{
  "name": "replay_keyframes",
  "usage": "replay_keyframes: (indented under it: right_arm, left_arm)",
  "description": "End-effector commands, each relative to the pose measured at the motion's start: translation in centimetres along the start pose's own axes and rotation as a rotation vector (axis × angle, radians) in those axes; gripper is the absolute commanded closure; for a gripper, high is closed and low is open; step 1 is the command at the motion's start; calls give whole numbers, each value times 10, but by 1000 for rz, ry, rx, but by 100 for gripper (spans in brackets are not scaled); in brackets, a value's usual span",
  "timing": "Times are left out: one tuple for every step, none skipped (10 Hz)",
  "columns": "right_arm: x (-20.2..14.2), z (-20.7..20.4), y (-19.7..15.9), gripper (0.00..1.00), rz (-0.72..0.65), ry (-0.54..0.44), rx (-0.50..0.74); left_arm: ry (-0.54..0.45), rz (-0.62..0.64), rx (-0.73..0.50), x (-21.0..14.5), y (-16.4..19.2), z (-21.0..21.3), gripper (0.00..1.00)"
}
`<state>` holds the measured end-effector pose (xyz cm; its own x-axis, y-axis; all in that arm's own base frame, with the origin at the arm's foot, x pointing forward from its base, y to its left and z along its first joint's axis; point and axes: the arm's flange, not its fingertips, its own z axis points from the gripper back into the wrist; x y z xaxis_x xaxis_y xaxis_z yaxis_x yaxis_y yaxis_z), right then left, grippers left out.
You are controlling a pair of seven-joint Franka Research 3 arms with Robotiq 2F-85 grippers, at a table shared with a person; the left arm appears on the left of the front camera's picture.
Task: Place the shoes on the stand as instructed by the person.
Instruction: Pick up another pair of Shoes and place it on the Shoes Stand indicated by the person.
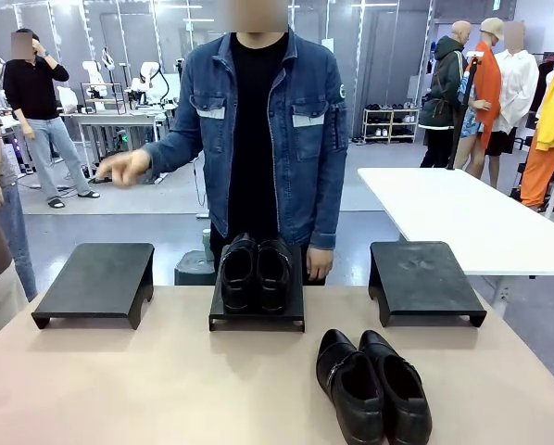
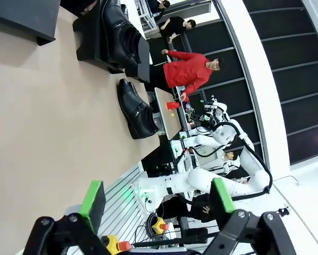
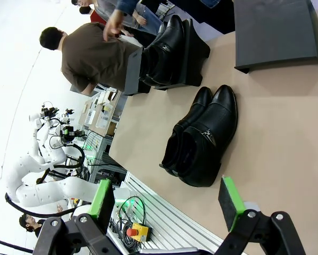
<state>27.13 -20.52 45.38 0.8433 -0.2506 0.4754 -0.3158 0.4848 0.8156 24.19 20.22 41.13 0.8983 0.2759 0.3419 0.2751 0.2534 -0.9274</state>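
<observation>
Jaws: you have both sets spread wide with nothing between the pads. The left gripper (image 2: 158,201) and the right gripper (image 3: 166,202) each hang over the near edge of the table (image 1: 147,389), well apart from any shoe.

Stands: three black ones in a row along the far side, the left stand (image 1: 96,278), the middle stand (image 1: 257,321) and the right stand (image 1: 425,278).

Shoes: the first pair (image 1: 256,271) sits on the middle stand, side by side and touching. The second pair (image 1: 374,385) lies on the table on your near side, in front of the gap between the middle and right stands. These two shoes are pressed together, toes pointing toward the far side. In the right wrist view the second pair (image 3: 199,138) lies nearest the camera, beyond the green pads.

Person (image 1: 258,120): stands at the far edge, right behind the middle stand. One hand (image 1: 124,167) is held out toward the left stand's side, fingers extended, above and beyond it. The other hand (image 1: 319,262) hangs down just behind the middle stand's corner.
</observation>
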Motion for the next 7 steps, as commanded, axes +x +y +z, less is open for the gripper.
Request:
replay_keyframes:
  right_arm:
    - [0,1,1,0,16,-13,14]
    - [0,1,1,0,16,-13,14]
    - [0,1,1,0,16,-13,14]
    - [0,1,1,0,16,-13,14]
    - [0,1,1,0,16,-13,14]
    - [0,1,1,0,16,-13,14]
    - [0,1,1,0,16,-13,14]
  left_arm:
    - [1,-24,-20,0,0,-1,0]
    - [1,-24,-20,0,0,-1,0]
    - [1,-24,-20,0,0,-1,0]
    - [1,-24,-20,0,0,-1,0]
    - [1,-24,-20,0,0,-1,0]
    - [1,-24,-20,0,0,-1,0]
    - [1,-24,-20,0,0,-1,0]
